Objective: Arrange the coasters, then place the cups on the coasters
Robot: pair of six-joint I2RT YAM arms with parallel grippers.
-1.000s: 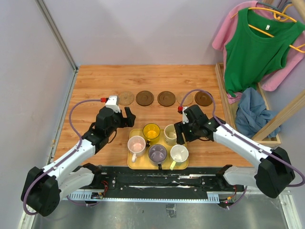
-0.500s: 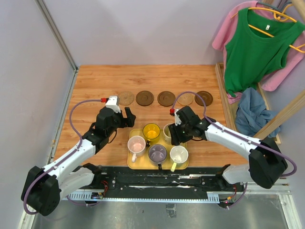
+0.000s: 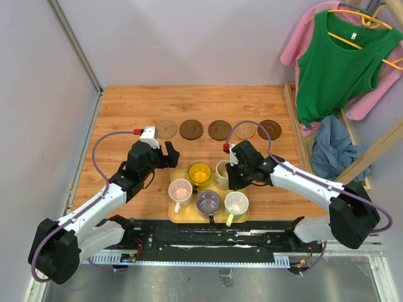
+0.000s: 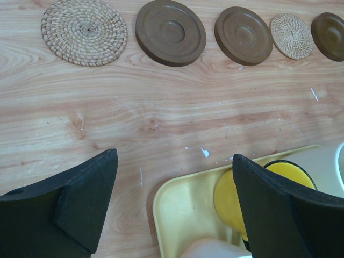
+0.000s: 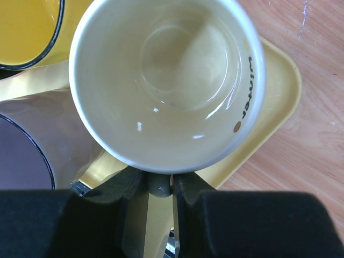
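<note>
Cream cup (image 5: 166,80) is sitting in yellow tray (image 5: 279,80) w/ yellow cup (image 5: 27,27) alongside. R gripper (image 5: 159,188) is clamping its handle; L gripper (image 4: 173,158) is hanging apart. Risk: thin handle pinch, so cup swinging, clipping neighbours on lift.

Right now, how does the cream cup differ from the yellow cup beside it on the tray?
The cream cup is pale inside, with dark lettering near its rim; the yellow cup is bright yellow with a dark rim line. The right tool is shut on the cream cup's handle; no tool grips the yellow cup. Both stand upright and empty on the tray.
</note>
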